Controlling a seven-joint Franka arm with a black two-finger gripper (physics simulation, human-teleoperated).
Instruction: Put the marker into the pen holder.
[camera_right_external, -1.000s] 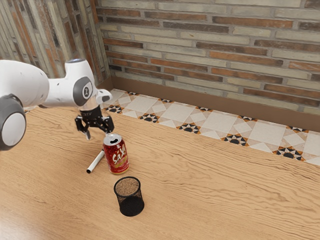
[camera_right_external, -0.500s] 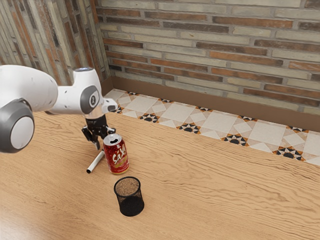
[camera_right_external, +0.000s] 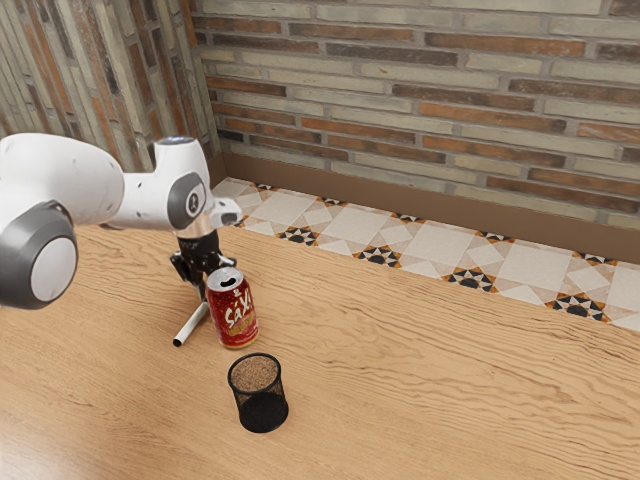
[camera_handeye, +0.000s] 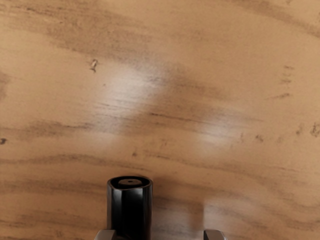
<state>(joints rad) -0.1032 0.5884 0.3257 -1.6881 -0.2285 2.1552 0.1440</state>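
In the exterior view my gripper (camera_right_external: 204, 282) points down behind the red soda can, which hides part of the fingers. The white marker (camera_right_external: 192, 322) lies on the table below it, black end outward and far end hidden by the can and the hand. The wrist view has the gripper (camera_handeye: 160, 235) with its fingertips wide apart; the marker's black end (camera_handeye: 130, 210) lies between them, close to one, with a gap to the other. The black mesh pen holder (camera_right_external: 260, 397) stands upright, past the can from the hand.
A red soda can (camera_right_external: 234, 312) stands upright right beside the gripper and marker, between the hand and the pen holder. The wooden table (camera_right_external: 430, 390) extends toward the exterior view's right, with a tiled strip and brick wall behind.
My hand has moved toward the exterior view's right and down, close behind the can and over the marker. Marker, can and pen holder have kept their places.
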